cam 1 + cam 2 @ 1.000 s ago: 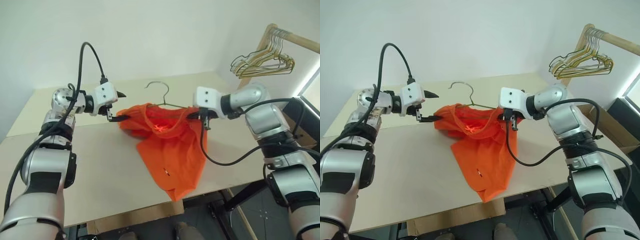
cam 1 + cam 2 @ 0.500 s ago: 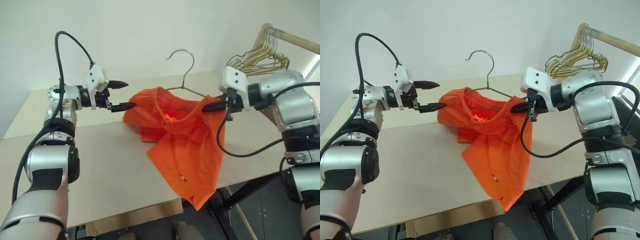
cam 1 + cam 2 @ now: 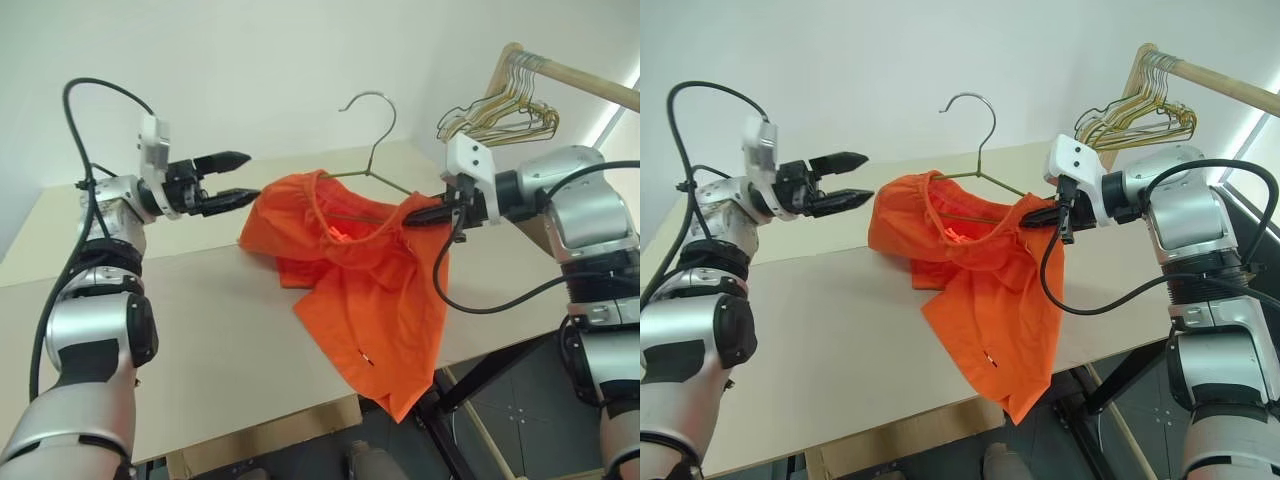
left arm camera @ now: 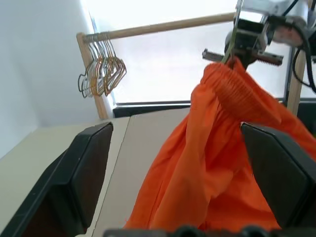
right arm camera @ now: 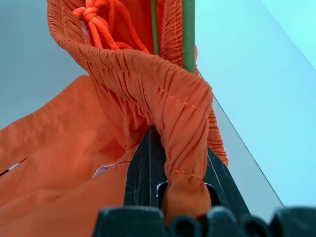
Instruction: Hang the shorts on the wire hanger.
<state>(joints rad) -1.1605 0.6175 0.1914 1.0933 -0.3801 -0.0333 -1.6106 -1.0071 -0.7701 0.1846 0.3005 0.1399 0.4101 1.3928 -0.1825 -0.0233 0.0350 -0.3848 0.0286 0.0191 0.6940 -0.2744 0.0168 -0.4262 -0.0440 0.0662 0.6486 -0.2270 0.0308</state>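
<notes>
Shorts (image 3: pixel 365 270), soft, light, droop-prone, drape over the hanger (image 3: pixel 372 150) above the table (image 3: pixel 200 320); right gripper (image 3: pixel 428 214) clamped on waistband, left gripper (image 3: pixel 232 180) spread empty beside them; judged best hold: gathered waistband.

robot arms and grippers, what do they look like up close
Both arms are jointed silver-grey metal shells with black bands at the joints. Each wrist ends in a small white boxy block, and a thick black cable loops from it back along the arm. The left gripper and the right gripper each have two slim black pointed fingers; the right's body shows toothed bars on either side in the left wrist view.
</notes>
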